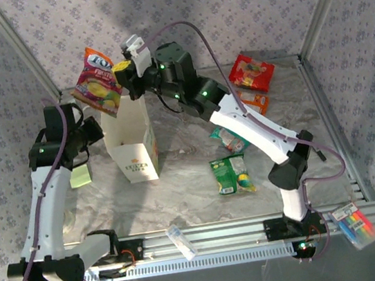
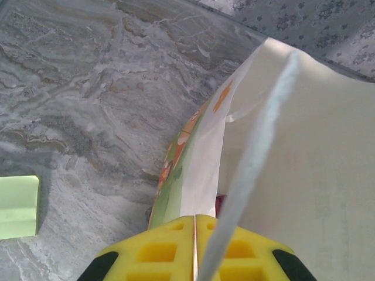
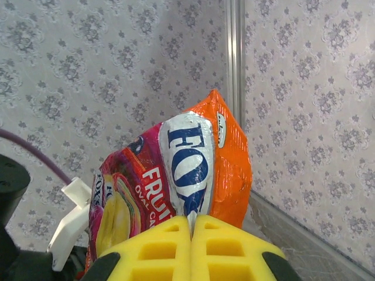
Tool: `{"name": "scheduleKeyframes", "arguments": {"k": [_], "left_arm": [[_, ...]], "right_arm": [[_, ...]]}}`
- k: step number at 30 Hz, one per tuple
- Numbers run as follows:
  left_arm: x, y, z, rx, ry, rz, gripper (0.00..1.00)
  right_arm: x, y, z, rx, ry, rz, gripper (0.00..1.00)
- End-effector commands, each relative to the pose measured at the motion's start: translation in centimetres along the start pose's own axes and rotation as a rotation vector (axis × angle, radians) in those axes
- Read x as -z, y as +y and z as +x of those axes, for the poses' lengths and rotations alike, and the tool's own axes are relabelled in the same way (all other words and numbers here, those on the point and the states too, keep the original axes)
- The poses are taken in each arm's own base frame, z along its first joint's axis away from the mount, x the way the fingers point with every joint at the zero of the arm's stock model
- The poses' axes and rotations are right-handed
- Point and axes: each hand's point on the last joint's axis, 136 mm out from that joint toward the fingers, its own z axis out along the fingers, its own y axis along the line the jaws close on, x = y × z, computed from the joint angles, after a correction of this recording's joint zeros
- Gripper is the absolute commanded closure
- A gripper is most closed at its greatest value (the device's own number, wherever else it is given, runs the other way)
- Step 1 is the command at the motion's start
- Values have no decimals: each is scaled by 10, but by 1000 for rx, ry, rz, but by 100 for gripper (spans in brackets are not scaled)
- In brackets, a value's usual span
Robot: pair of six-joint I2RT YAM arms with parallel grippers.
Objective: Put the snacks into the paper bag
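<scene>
The cream paper bag [image 1: 134, 142] stands upright at the left-centre of the table, mouth up. My left gripper [image 1: 95, 130] is shut on its left rim; in the left wrist view its jaws [image 2: 194, 219] pinch the printed bag wall [image 2: 202, 152], with the white cord handle [image 2: 258, 158] running across. My right gripper [image 1: 119, 74] is shut on a red-orange Fox's snack packet [image 1: 97, 82] [image 3: 187, 170], which it holds in the air just above the bag's mouth. On the table lie a red packet [image 1: 252, 71], an orange one [image 1: 259, 102], a teal one [image 1: 228, 138] and a green one [image 1: 233, 174].
A clear plastic tube [image 1: 182, 241] lies on the front rail and a pack of coloured markers [image 1: 354, 224] sits at the front right corner. A pale green pad [image 1: 79, 175] [image 2: 17, 206] lies left of the bag. Patterned walls and metal frame posts enclose the table.
</scene>
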Motion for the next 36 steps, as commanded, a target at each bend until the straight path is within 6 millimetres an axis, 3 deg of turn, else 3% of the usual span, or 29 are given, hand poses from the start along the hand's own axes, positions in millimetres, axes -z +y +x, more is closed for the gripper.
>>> {"name": "scheduleKeyframes", "arguments": {"k": [1,9,15,36], "left_arm": [[4,-3,-3,4,-14,28,91],[3,0,-6,19,-23,23,91],[3,2,-9,38,-37,17,91],[-9,1,-14,58,-21,15,91]], "right_arm": [[5,-9,-35,-20,-100,32,94],[-14,-25,-7,18,-30,99,95],[-19,-20,14,106,43,76,94],[-13,-29,76,429,298,119,94]]}}
